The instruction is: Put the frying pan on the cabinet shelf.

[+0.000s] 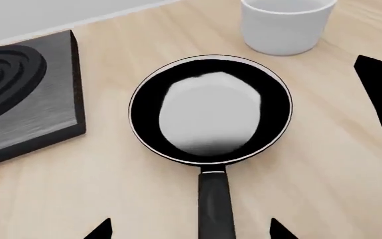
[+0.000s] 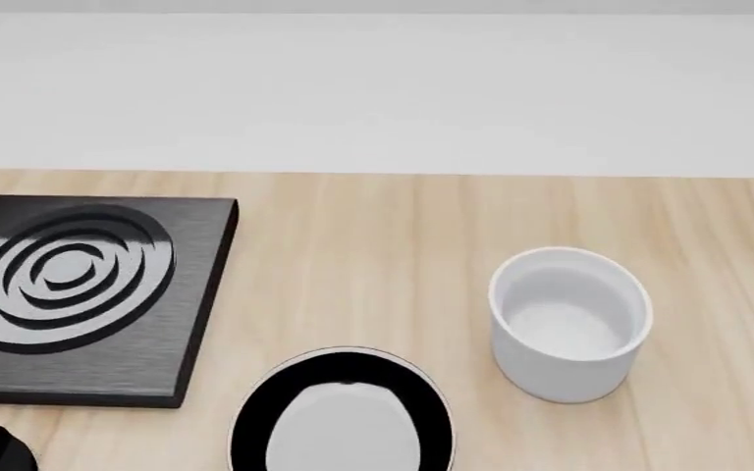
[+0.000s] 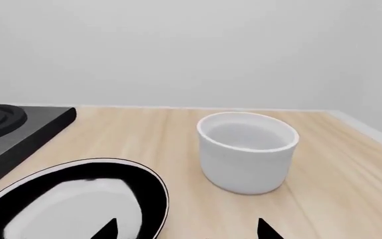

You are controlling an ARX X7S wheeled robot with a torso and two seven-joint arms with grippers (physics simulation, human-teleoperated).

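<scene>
The frying pan (image 1: 211, 109) lies flat on the wooden table (image 1: 111, 174), black with a pale glossy inside and a thin light rim. Its long black handle (image 1: 216, 209) runs back between the two tips of my left gripper (image 1: 191, 231), which is open and wide on both sides of the handle, not touching it. In the head view the pan (image 2: 345, 417) is at the bottom edge, its handle cut off. My right gripper (image 3: 187, 231) is open and empty, low over the table, beside the pan's rim (image 3: 71, 204). No cabinet shelf is in view.
A square black slab with concentric rings (image 2: 76, 294) lies left of the pan. A white cylindrical cup (image 2: 569, 324) stands to the pan's right. A black part (image 1: 380, 109) shows right of the pan. A pale wall runs behind the table's far edge.
</scene>
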